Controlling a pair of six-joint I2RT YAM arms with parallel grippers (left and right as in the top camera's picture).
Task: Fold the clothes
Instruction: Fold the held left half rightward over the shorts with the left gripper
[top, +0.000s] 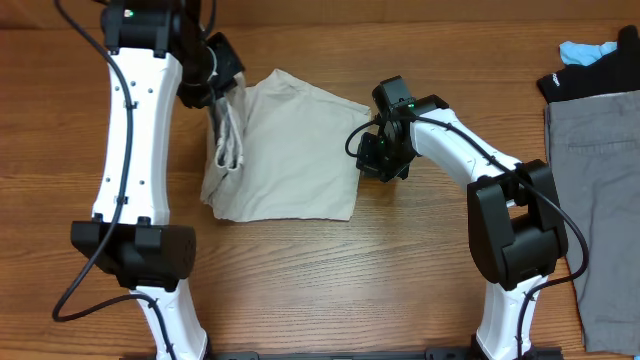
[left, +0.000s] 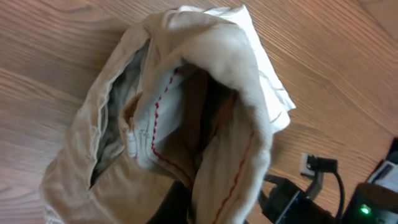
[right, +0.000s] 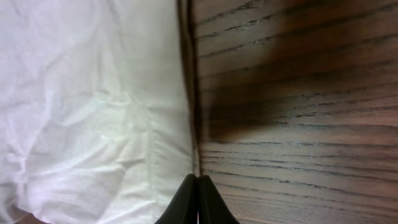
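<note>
The pale beige shorts (top: 290, 150) lie partly folded on the wooden table, left of centre. My left gripper (top: 222, 100) is shut on the shorts' left edge and holds a bunch of cloth up off the table. In the left wrist view the lifted cloth (left: 186, 124) hangs open and shows inner seams with red stitching, and it hides part of the fingers. My right gripper (top: 375, 158) is at the shorts' right edge. In the right wrist view its fingers (right: 198, 183) are pressed together right beside the edge of the shorts (right: 93, 106), with no cloth visible between them.
A grey garment (top: 600, 200) lies flat at the table's right side. A black garment (top: 590, 75) and a blue cloth (top: 585, 48) lie behind it at the far right. Bare wood (top: 330, 280) runs along the front.
</note>
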